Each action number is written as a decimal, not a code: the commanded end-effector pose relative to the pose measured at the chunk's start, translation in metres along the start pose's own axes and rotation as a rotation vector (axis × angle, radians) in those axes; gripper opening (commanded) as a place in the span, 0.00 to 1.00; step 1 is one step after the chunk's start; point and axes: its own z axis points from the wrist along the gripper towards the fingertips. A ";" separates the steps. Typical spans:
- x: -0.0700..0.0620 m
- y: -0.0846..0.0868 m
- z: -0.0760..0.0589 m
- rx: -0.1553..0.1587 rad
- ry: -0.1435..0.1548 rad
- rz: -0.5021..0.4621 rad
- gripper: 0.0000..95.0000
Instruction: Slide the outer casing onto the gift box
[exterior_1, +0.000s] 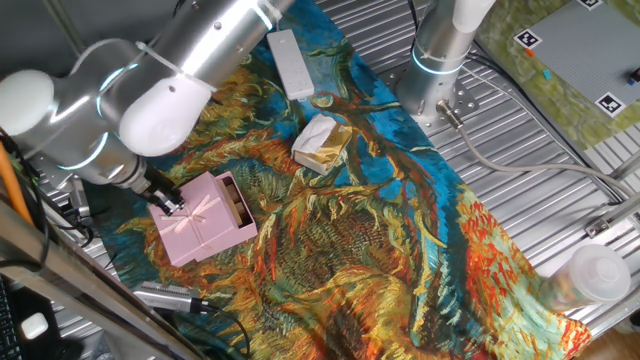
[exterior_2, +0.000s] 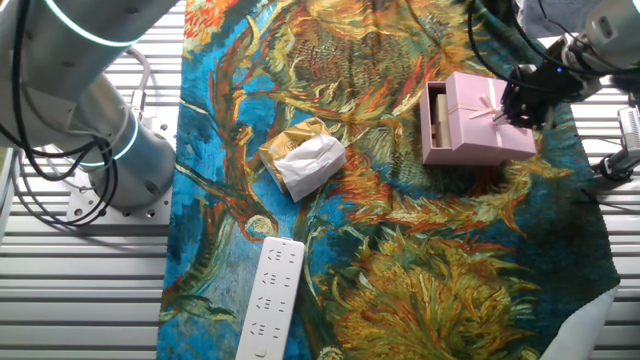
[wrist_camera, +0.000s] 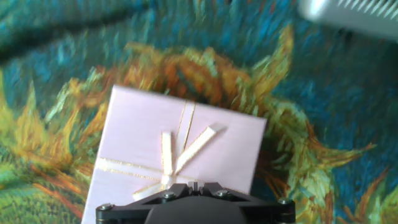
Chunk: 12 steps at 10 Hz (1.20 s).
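The outer casing (exterior_1: 197, 226), a pale-pink sleeve with a ribbon bow, lies flat on the painted cloth. It also shows in the other fixed view (exterior_2: 478, 125) and fills part of the hand view (wrist_camera: 180, 149). The gift box (exterior_1: 237, 203) is mostly inside it. A strip of its brown-tan inside sticks out of the open end, also seen in the other fixed view (exterior_2: 437, 120). My gripper (exterior_1: 168, 205) is at the casing's closed end, opposite the tray, also visible in the other fixed view (exterior_2: 520, 102). In the hand view, the gripper (wrist_camera: 194, 185) has its fingers together just above the bow.
A cream-and-gold wrapped lump (exterior_1: 322, 143) lies mid-cloth. A long white bar (exterior_1: 291, 62) lies beyond it. A second arm's base (exterior_1: 435, 60) stands on the metal table. A metal cylinder (exterior_1: 165, 295) lies near the cloth's edge by the casing. A plastic bottle (exterior_1: 590, 275) sits at the right.
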 end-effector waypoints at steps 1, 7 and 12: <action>0.007 -0.002 0.000 0.001 -0.014 -0.017 0.00; 0.013 -0.008 -0.004 -0.018 -0.056 -0.069 0.00; 0.023 -0.022 -0.006 -0.061 -0.071 -0.090 0.00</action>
